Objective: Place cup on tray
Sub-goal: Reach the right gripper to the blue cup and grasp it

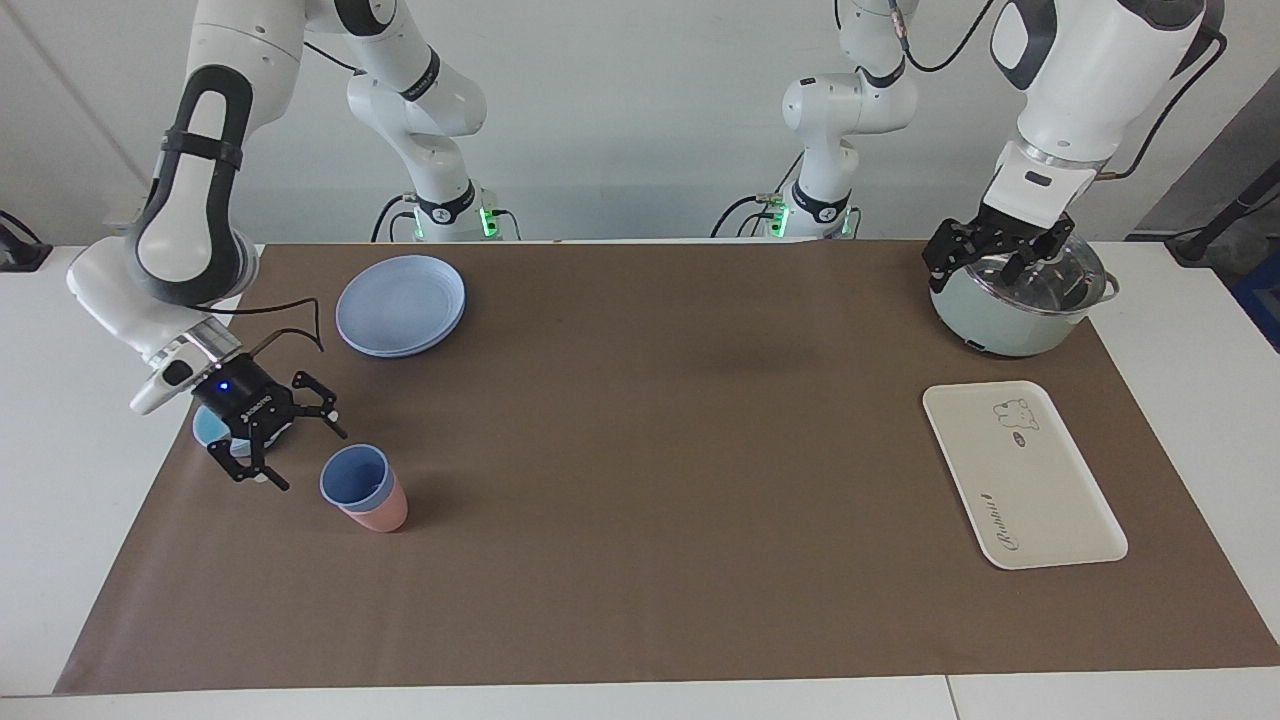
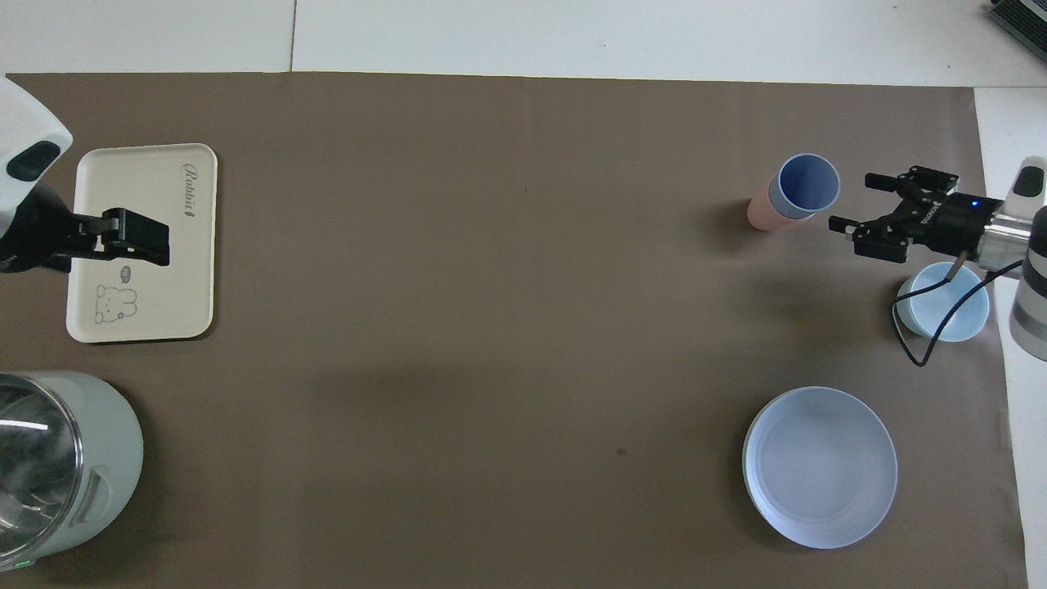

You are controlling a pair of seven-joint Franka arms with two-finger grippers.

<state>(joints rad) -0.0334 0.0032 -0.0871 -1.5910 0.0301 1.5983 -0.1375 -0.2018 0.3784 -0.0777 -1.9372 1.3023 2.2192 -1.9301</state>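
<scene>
In the facing view, your right gripper hangs low with its fingers spread apart, empty, just beside the blue cup. The cup is nested inside a pink tumbler, and the pair stands upright on the table toward the right arm's end. The step in hand looks like the approach to the grasp: nothing is held yet. For the next move you will likely need to bring the fingers around the cup's rim or wall and lift it. Expect the pink tumbler to come up with it if the fit is snug. The tray lies well apart from the cup, at the left arm's end of the table, so a long carry or a handover probably follows. Your left gripper waits over the tray, beside a pale green pot with a glass lid; I cannot tell whether its fingers are apart or together.

In the overhead view, the right gripper points at the cup, again with its fingers apart. A light-blue bowl sits under the gripper's wrist, nearer to the robots than the cup, and a round blue plate lies nearer still. Neither blocks the way to the cup. The left gripper covers part of the tray, so it may have to clear off before the cup is set down.
</scene>
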